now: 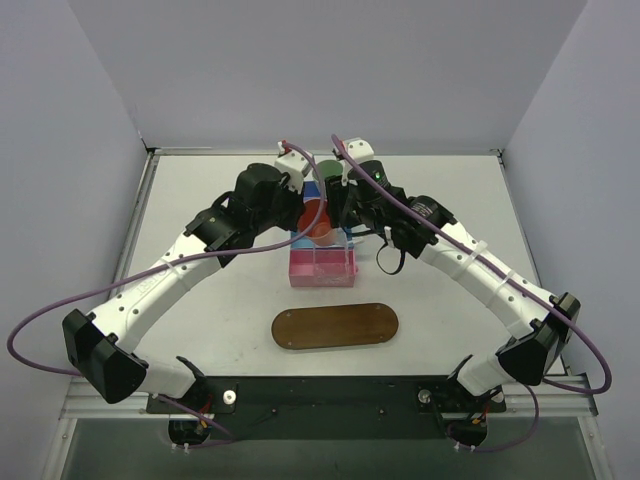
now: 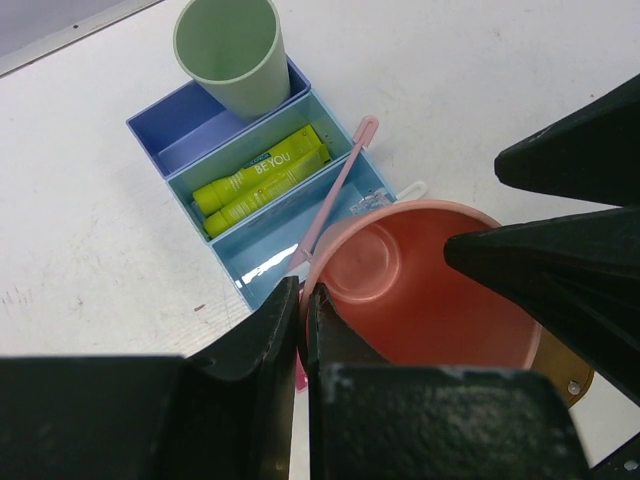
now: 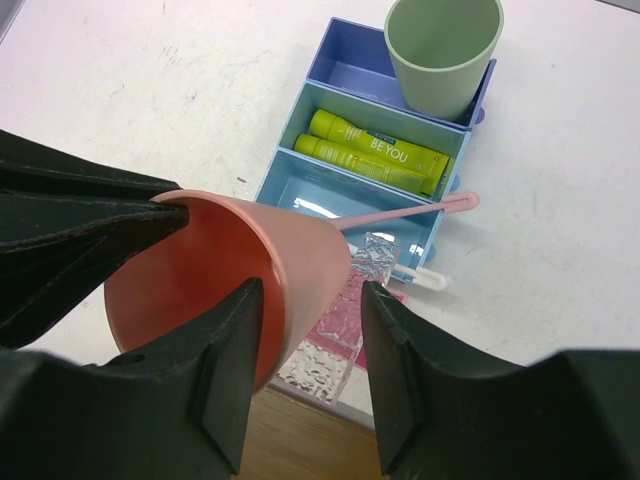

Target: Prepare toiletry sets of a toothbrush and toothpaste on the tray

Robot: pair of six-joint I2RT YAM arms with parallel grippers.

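Black jaws, smooth tapered salmon cup (image 2: 420, 290)

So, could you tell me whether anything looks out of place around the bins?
Yes: the pink toothbrush lies slanted across the pale blue bin, one end poking out over its wall. A white toothbrush lies across that bin, partly hidden behind the salmon cup.

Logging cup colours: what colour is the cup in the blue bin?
The cup is mint green; clearest in right wrist view.
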